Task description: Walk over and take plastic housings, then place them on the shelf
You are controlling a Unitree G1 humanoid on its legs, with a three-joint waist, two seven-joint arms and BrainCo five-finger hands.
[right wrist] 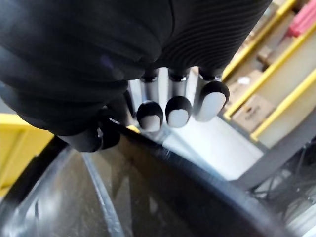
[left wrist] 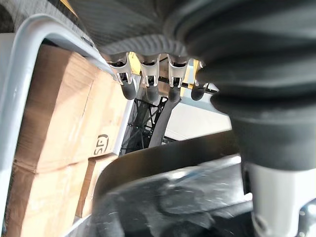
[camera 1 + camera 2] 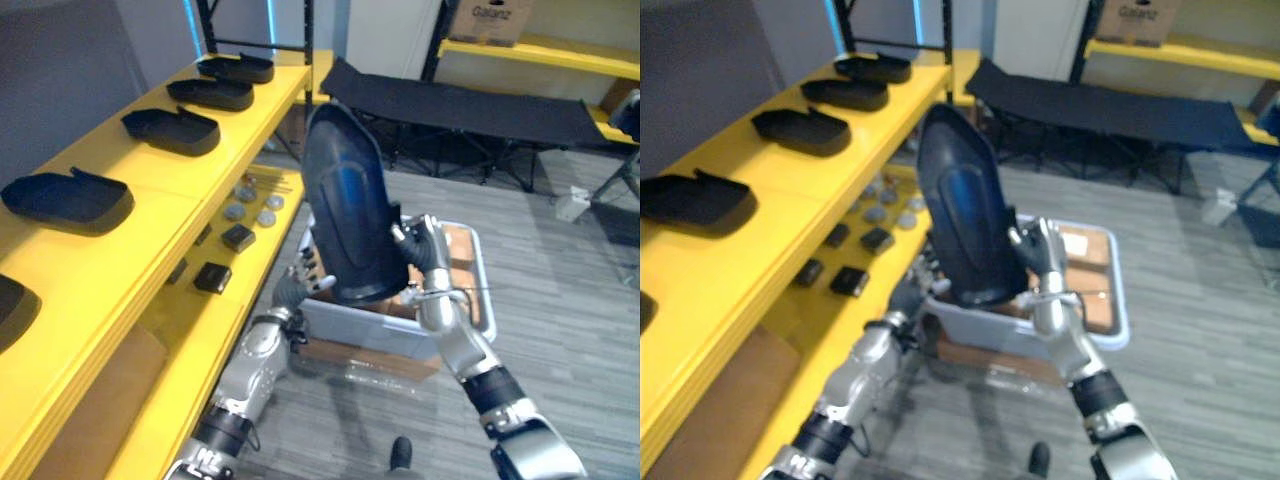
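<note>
Fingers of the right hand (image 3: 424, 254) pinch the upright plastic housing (image 3: 345, 200); left hand (image 3: 300, 284) is open beside it, fingers straight.

Bright, even indoor light throughout; a blue sheen glints on the dark plastic housing (image 3: 345, 205); the yellow shelf (image 3: 160, 185) top shines vividly.

The upright plastic housing (image 3: 345, 215) blocks a good chunk of the grey bin (image 3: 365, 325) behind it, so no clue what's in that part. The left hand (image 3: 300, 285) is open beside the housing's bottom edge, in plain view. On the top shelf (image 3: 170, 185), the nearest housing (image 3: 12, 312) gets chopped off by the frame edge. The little round bits (image 3: 252, 207) on the lower shelf (image 3: 255, 265) are too small to make out. In the left wrist view the housing is just a close-up blur.
</note>
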